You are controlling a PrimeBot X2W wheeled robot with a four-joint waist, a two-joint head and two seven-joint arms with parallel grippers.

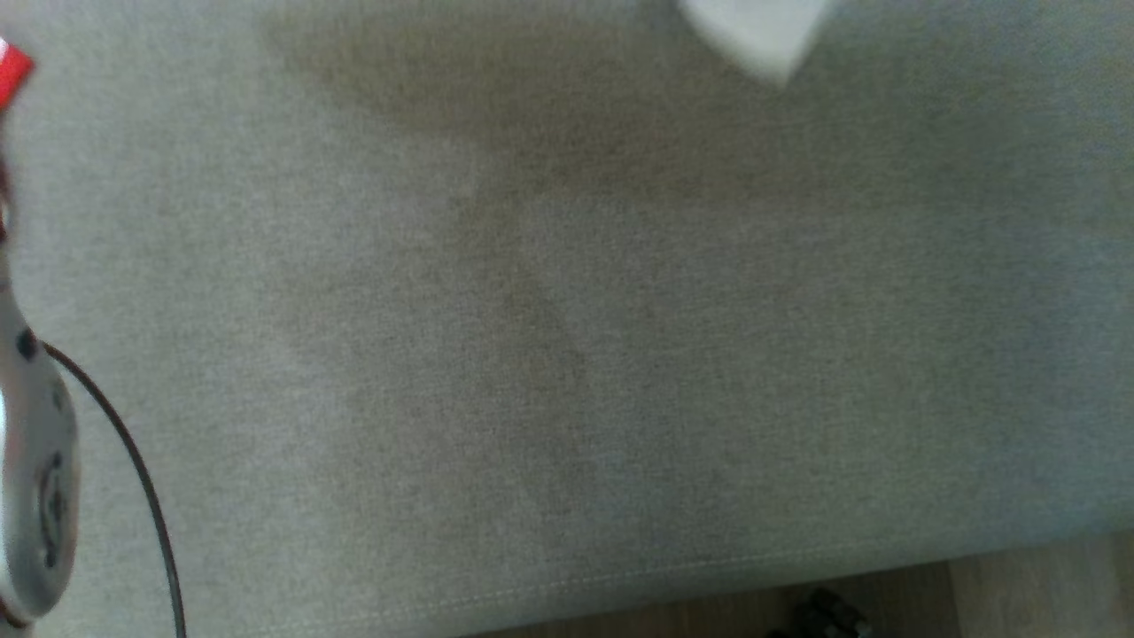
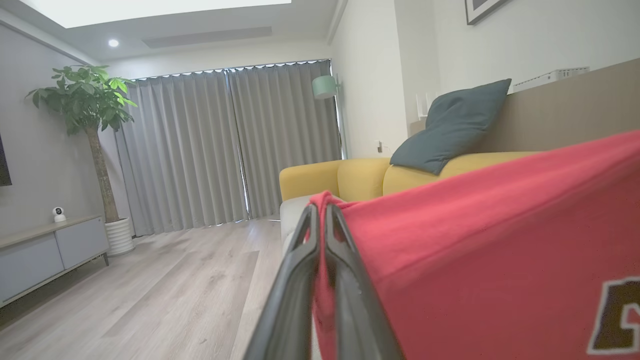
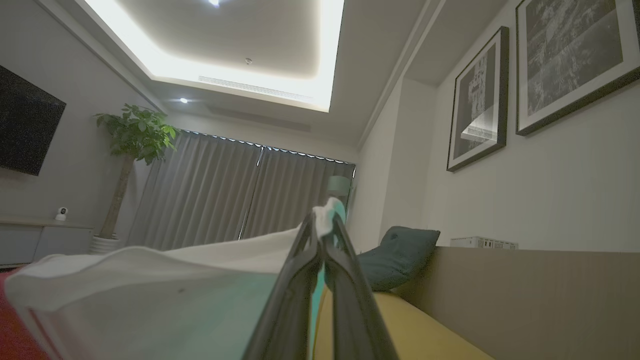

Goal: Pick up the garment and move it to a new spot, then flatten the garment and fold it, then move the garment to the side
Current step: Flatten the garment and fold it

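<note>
The garment [image 2: 475, 235] is red with a dark and white letter patch, and it has a white and pale teal part [image 3: 150, 285]. In the left wrist view my left gripper [image 2: 320, 207] is shut on a red edge of it, and the cloth stretches away to the right, held up in the air. My right gripper [image 3: 322, 220] is shut on the white part, whose tip pokes out past the fingertips. The head view catches a red corner [image 1: 11, 71] at the far left, a blurred white corner [image 1: 762, 31] at the top, and my pale left forearm [image 1: 35, 496].
Below lies a wide beige fabric surface [image 1: 567, 354] with its seamed front edge and wooden floor [image 1: 1019, 594] at the lower right. A yellow sofa [image 2: 360, 177] with a dark teal cushion [image 2: 450, 127], a potted plant [image 2: 85, 100], grey curtains and a low cabinet [image 2: 45, 250] stand around.
</note>
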